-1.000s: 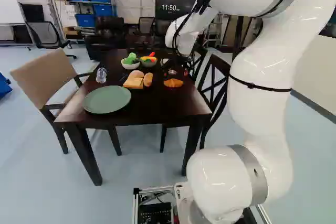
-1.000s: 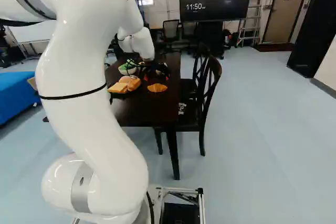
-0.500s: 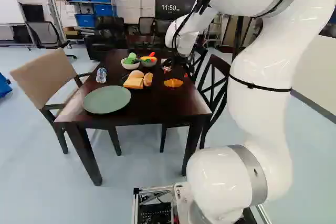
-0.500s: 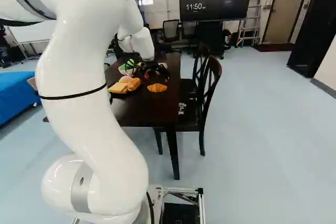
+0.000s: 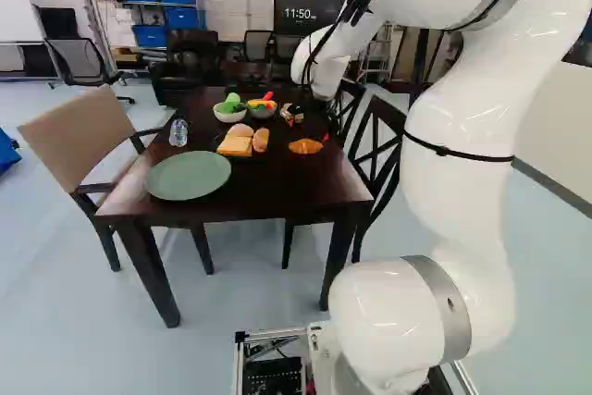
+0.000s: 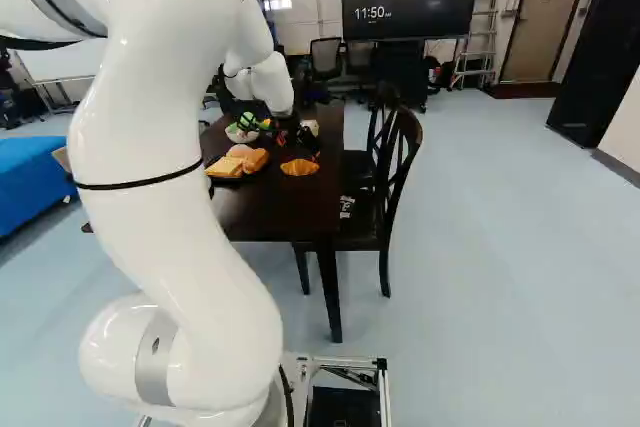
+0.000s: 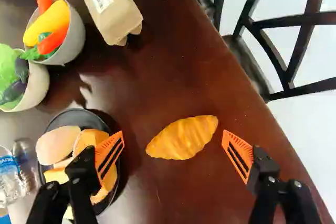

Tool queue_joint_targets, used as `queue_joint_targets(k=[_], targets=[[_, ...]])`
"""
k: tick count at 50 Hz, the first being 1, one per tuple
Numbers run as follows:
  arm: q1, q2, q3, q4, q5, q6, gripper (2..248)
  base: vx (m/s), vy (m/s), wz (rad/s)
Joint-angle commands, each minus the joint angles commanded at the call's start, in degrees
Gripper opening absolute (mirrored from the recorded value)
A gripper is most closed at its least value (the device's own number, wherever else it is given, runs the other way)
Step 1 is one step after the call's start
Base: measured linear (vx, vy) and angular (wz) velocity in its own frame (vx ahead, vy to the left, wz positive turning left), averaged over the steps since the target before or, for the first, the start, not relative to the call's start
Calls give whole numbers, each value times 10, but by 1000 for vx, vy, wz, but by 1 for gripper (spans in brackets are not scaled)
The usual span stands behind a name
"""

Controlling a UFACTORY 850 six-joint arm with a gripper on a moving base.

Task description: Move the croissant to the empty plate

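The jaws (image 7: 173,153) stand wide open above the bench (image 7: 173,82), the croissant (image 7: 182,138) lying between them (height hard to judge). This looks like the approach: next, lower squarely and close, before the green plate (image 5: 189,176).

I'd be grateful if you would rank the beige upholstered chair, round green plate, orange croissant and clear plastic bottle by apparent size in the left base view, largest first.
1. Beige chair
2. Green plate
3. Croissant and clear bottle: too alike to rank
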Motion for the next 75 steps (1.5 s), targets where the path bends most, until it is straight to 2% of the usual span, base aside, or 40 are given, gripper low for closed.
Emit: queue_joint_targets(k=[35, 68, 75], targets=[[0, 0, 0, 5, -11, 209, 247, 0, 0, 0], [0, 0, 0, 25, -78, 408, 247, 0, 0, 0], [0, 0, 0, 29, -91, 408, 247, 0, 0, 0]])
